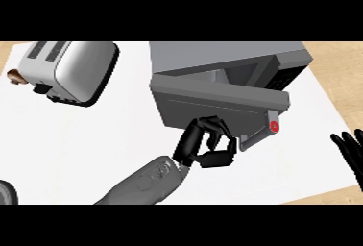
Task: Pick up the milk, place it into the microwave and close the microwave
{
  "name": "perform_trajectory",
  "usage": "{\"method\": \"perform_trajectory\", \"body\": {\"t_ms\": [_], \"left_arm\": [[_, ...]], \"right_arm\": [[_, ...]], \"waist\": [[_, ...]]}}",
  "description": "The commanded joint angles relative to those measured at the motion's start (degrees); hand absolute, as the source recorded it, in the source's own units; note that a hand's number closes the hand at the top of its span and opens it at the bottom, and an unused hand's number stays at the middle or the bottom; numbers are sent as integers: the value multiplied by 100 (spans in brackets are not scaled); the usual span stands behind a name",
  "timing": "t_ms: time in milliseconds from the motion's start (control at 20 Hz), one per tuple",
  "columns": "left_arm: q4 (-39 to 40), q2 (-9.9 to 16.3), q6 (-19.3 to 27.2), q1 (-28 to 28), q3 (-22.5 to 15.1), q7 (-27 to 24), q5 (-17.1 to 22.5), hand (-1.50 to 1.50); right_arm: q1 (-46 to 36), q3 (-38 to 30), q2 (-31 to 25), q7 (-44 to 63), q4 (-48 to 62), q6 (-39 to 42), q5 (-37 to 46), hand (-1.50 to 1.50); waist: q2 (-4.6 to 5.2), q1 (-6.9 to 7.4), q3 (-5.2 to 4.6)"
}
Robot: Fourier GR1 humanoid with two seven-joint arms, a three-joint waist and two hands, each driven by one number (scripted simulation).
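Observation:
The grey microwave (234, 53) stands at the back centre-right of the white counter. Its door (212, 103) is swung partway, with a red mark (274, 127) near its lower right corner. Only a dark strip of the inside shows above the door. No milk is visible in this view. My left hand (205, 146) comes up from the lower middle, its fingers curled against the door's lower outer face, with nothing visible in them. At the right edge my right hand (349, 149) rests open, fingers up.
A silver toaster (67, 69) sits at the back left, with a small brown item (14, 75) beside it. A dark round object (6, 192) pokes in at the lower left edge. The wooden floor (340, 62) shows beyond the counter's right side.

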Motion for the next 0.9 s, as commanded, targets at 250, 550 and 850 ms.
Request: {"method": "perform_trajectory", "body": {"t_ms": [250, 550, 850], "left_arm": [[286, -8, 820, -771, 250, 48, 874, -150], [508, -7, 1259, -1081, 419, 244, 1345, -150], [410, -8, 1465, -1094, 505, -91, 1725, -150]], "right_arm": [[-466, -350, -387, 299, -129, 63, -481, -150], [-1033, -1027, -1055, 145, -517, -389, 611, 150], [-1346, -1198, -1287, 137, -437, -509, 818, 150]], "waist": [[97, -312, 7], [103, -459, -3], [210, -450, 0]]}}
